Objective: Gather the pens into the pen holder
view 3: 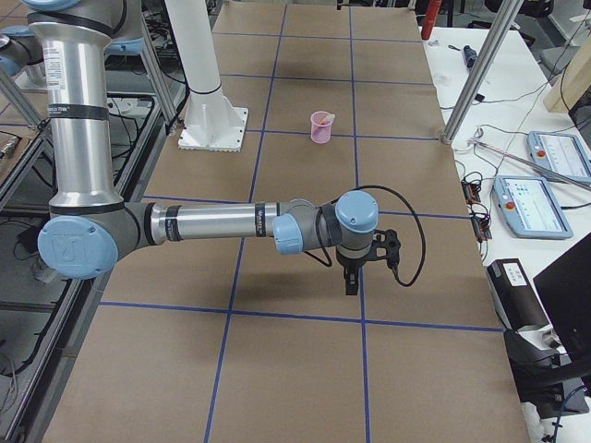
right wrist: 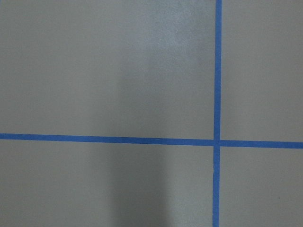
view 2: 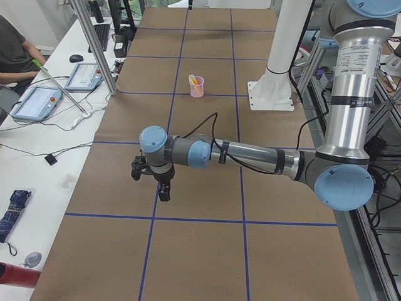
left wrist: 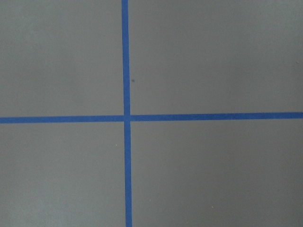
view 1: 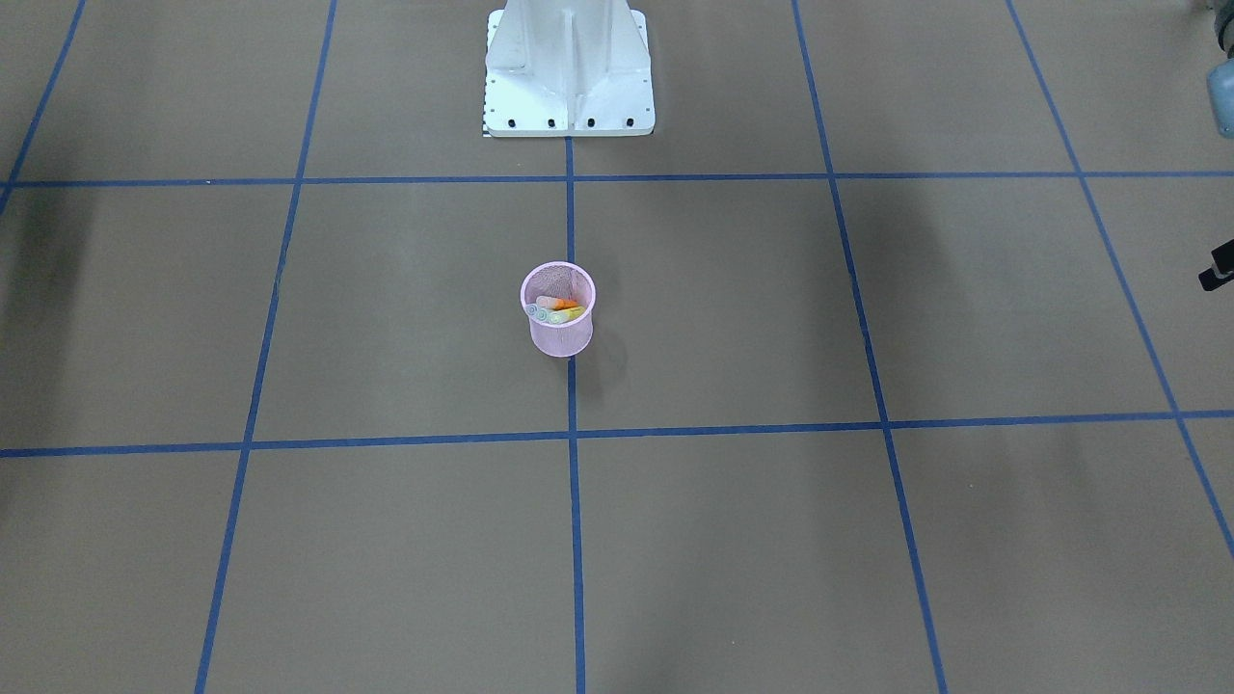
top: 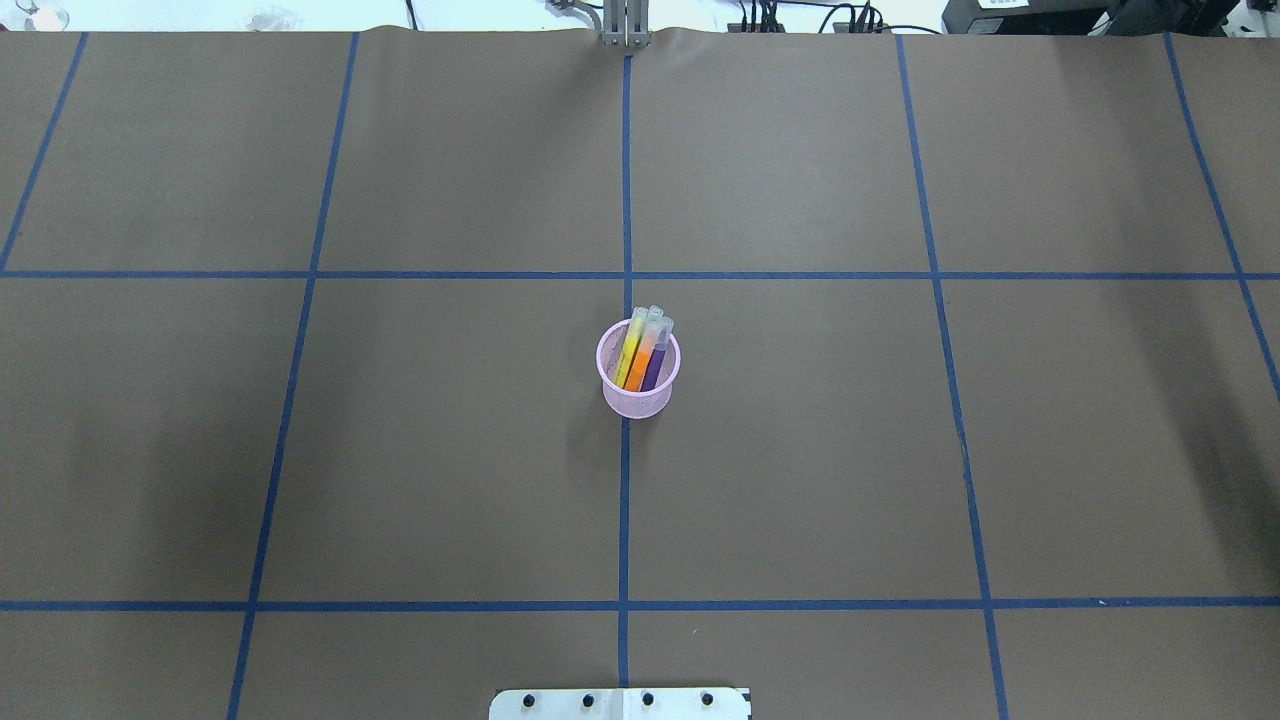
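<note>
Pink pen holder (top: 638,400) holds all visible pens (top: 641,355) — collecting looks finished, and only parking the arms remains. Left gripper (view 2: 151,180) and right gripper (view 3: 356,269): I cannot tell how wide the fingers stand.

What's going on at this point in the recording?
Nothing is being handled right now. The pens stand together inside the pink mesh cup at the middle of the table. Yellow, orange and purple ones show from overhead, and no pen lies loose on the paper. Both arms are out at the table's ends, with the left claw and the right claw hanging over bare paper with nothing seen in them. The collecting looks done.
</note>
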### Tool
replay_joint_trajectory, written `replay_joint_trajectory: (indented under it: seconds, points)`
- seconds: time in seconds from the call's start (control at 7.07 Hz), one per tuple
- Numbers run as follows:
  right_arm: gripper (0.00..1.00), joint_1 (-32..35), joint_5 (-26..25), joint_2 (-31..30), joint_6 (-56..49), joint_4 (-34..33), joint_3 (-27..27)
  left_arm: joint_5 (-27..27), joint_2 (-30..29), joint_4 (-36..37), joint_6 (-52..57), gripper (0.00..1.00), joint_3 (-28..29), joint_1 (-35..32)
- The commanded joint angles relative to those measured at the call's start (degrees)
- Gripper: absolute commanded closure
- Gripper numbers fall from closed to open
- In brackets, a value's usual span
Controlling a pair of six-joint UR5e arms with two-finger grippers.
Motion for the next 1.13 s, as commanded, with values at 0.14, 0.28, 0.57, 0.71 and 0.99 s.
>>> replay_joint_trajectory:
  seconds: [0.14,0.28,0.57,0.71,0.99]
  points:
    - [0.0,1.7,1.4,-3.8,-0.3,-1.7,6.6,5.0,1.7,-5.9,-2.1,0.0,-2.3,-0.1]
    - [0.0,2.4,1.1,-4.4,0.2,-1.8,6.8,5.1,3.0,-5.9,-1.8,0.0,-0.3,0.2]
    - [0.0,4.5,0.6,-3.4,1.6,-1.6,8.3,2.5,0.9,-9.7,-1.7,0.0,3.3,-0.4]
    - [0.0,5.3,0.4,-2.8,1.6,-1.6,7.1,2.9,-1.5,-10.4,-1.8,0.0,4.2,-0.5]
    - [0.0,6.8,1.0,-2.9,1.0,-1.6,5.9,0.5,2.1,-9.8,-2.1,0.0,-4.1,-1.4]
